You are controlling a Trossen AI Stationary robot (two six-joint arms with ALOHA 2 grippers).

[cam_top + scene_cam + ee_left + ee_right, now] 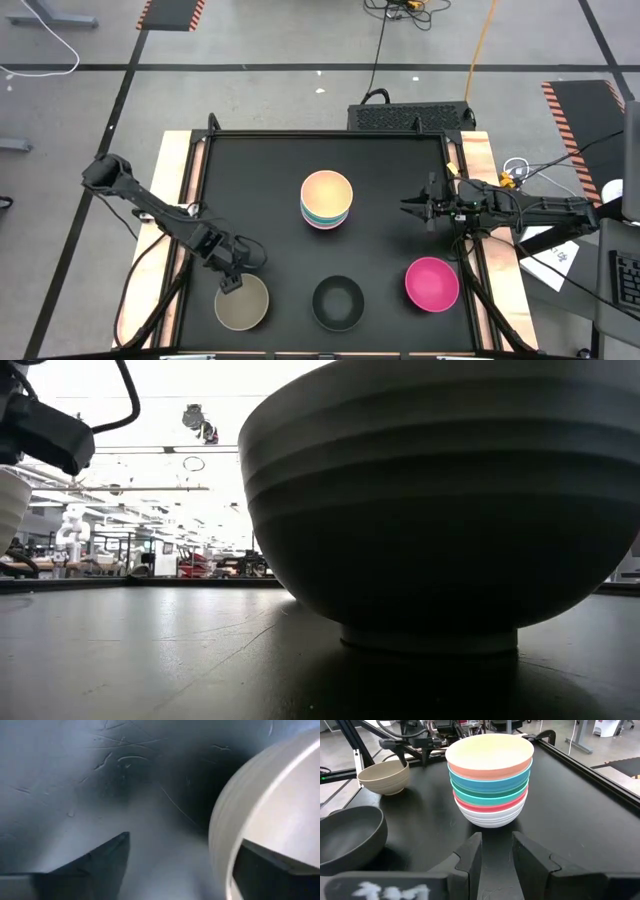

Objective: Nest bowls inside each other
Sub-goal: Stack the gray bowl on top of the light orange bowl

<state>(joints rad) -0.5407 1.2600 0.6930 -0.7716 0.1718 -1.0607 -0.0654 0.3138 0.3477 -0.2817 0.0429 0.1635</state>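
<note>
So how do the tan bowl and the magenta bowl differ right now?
The tan bowl sits at the table's front left with the left gripper at its rim, one finger inside and one outside; the magenta bowl sits front right, untouched. Tan looks dull, magenta vivid. Both stand upright, single and un-nested.

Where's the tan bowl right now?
High view: the tan bowl sits at the table's front left, beside the black bowl, with the left gripper at its rim.

A pale bowl's rim (225,835) sat between two dark fingers (100,862), one inside, above the scratched black table (100,770).
</note>
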